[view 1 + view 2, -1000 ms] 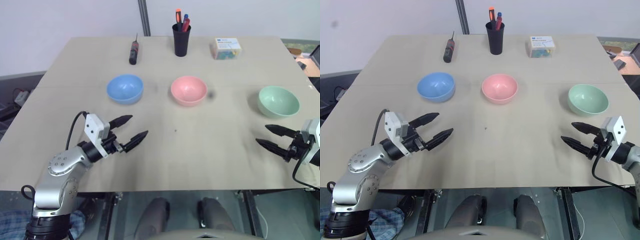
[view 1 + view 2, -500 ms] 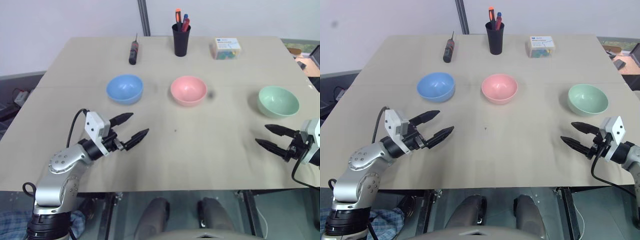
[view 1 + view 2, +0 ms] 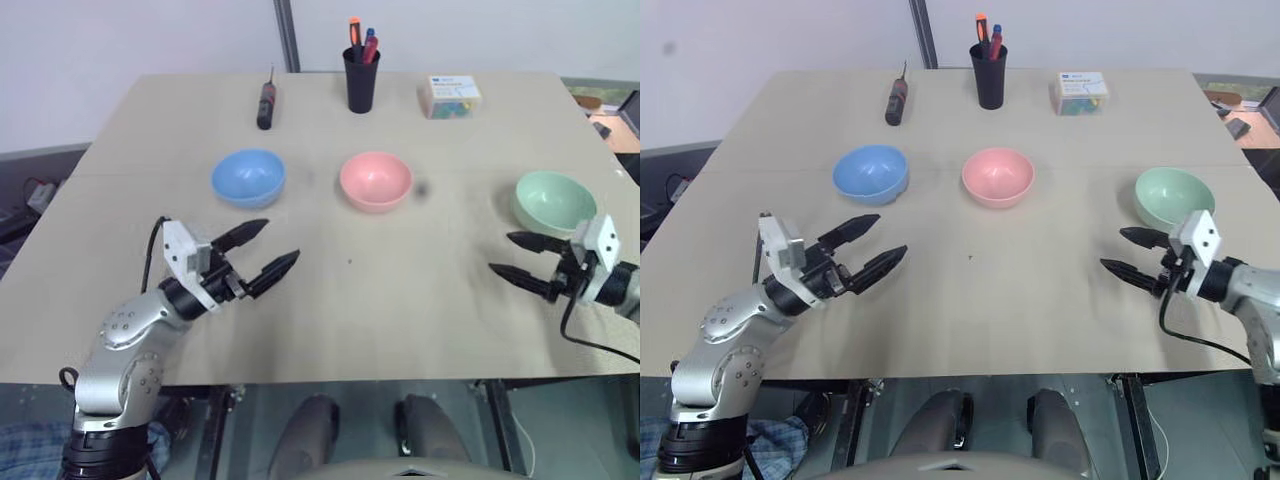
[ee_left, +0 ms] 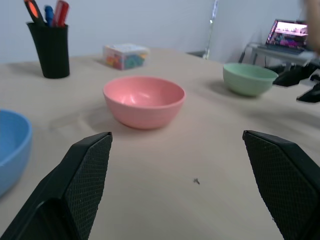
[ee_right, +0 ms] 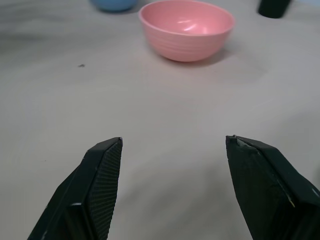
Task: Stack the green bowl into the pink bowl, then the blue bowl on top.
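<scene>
Hovering over the near part of the beige table [image 3: 400, 300], the 2 grippers hold nothing. The left gripper [image 3: 262, 250] has its fingers spread wide and sits near the blue bowl [image 3: 248, 177], on the robot's side of it and apart from it. The right gripper [image 3: 518, 257] also has its fingers parted, and it is just beside the green bowl [image 3: 556, 201] without touching it. All 3 bowls sit upright and separate in a row across the table: blue on the left, the pink bowl [image 3: 375, 180] in the middle, green on the right. Behind them, along the far edge, are a screwdriver [image 3: 266, 102], a black cup of pens [image 3: 361, 76] and a small clear box [image 3: 451, 96].
</scene>
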`<action>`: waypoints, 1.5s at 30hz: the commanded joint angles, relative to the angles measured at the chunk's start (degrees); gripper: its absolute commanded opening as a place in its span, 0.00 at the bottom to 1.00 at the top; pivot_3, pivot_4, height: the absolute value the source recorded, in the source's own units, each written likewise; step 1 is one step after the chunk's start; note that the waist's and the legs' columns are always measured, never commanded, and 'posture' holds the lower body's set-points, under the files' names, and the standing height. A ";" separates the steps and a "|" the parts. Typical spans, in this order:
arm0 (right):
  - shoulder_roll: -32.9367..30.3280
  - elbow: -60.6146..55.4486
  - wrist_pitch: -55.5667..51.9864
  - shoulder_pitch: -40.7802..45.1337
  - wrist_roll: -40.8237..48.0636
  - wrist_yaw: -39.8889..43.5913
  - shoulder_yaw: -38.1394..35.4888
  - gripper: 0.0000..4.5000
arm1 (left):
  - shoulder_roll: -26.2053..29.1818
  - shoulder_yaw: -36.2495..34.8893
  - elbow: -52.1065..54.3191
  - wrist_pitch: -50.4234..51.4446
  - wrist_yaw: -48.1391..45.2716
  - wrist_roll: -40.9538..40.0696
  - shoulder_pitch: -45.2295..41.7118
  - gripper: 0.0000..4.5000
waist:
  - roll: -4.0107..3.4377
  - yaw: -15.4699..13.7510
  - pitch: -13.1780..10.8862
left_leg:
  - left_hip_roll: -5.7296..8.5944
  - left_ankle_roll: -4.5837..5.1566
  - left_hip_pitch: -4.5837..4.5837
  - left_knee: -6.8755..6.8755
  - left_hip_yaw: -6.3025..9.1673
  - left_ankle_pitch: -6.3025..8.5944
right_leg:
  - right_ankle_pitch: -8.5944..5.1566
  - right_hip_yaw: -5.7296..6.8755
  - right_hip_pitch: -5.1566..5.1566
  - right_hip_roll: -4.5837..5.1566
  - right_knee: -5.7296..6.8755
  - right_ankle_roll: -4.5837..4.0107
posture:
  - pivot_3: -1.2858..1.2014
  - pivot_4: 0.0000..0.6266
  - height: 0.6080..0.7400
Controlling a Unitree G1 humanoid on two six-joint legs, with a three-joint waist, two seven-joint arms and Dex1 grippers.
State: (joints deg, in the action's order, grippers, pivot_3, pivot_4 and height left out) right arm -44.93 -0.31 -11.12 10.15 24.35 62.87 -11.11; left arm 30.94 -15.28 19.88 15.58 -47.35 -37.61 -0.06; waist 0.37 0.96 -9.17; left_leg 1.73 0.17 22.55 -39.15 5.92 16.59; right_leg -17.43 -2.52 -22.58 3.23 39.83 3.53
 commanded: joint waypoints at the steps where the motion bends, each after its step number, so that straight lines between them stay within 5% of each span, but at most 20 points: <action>1: 1.96 4.51 2.76 11.14 -4.63 -0.29 5.75 0.77 | -1.44 -3.17 4.36 -4.14 -1.60 -3.59 0.74 0.98 | -0.04 0.58 -0.03 | -0.01 -0.02 -0.05 -0.01 -0.08 -0.01 | 0.01 -0.07 0.01 -0.01 0.00 0.00 | 0.52 0.24 1.00; 13: 16.15 27.99 10.53 41.13 -20.54 -0.58 23.17 0.77 | -1.95 -6.60 7.24 -5.79 -1.59 -6.15 5.73 0.98 | -0.01 1.09 -0.05 | 0.01 -0.24 0.02 0.10 -0.03 -0.13 | 0.00 -0.01 -0.07 0.04 -0.10 -0.01 | 0.52 0.24 1.00; 30: 31.27 62.50 19.55 59.71 -34.60 -8.33 30.24 0.77 | -3.27 -7.42 10.29 -9.42 1.76 -4.18 11.47 0.98 | -0.06 1.52 -0.08 | 0.01 -0.27 0.04 0.18 -0.03 -0.14 | 0.00 -0.03 -0.17 0.03 -0.08 -0.02 | 0.52 0.24 1.00; 39: 33.10 64.67 21.91 61.18 -36.17 -7.49 29.48 0.21 | -3.38 -6.68 10.38 -9.46 3.41 -3.87 10.53 1.00 | -0.08 1.63 -0.09 | 0.01 -0.27 0.04 0.27 -0.08 -0.14 | 0.00 -0.08 -0.24 0.02 -0.07 -0.03 | 0.52 0.24 1.00; 41: 32.87 64.52 22.16 60.92 -36.23 -7.30 29.34 0.02 | -3.33 -6.40 10.11 -9.38 3.53 -3.88 9.81 1.00 | -0.09 1.59 -0.09 | 0.01 -0.27 0.04 0.27 -0.07 -0.14 | 0.00 -0.07 -0.24 0.02 -0.07 -0.03 | 0.52 0.24 1.00; 45: 30.30 60.67 25.84 58.60 -37.81 -4.28 31.15 0.02 | -2.93 -5.73 9.39 -8.91 3.08 -3.92 8.60 1.00 | -0.09 1.57 -0.10 | 0.01 -0.27 0.04 0.27 -0.08 -0.14 | 0.00 -0.08 -0.25 0.01 -0.07 -0.03 | 0.52 0.24 1.00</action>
State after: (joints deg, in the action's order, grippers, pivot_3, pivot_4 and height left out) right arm -12.97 63.96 11.60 68.89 -12.99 56.99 19.61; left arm 27.41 -20.96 28.27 7.13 -44.06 -41.70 8.80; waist 0.29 2.53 -9.26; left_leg 1.74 -0.10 22.59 -38.87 5.84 16.45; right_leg -17.43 -2.60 -22.82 3.24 39.75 3.51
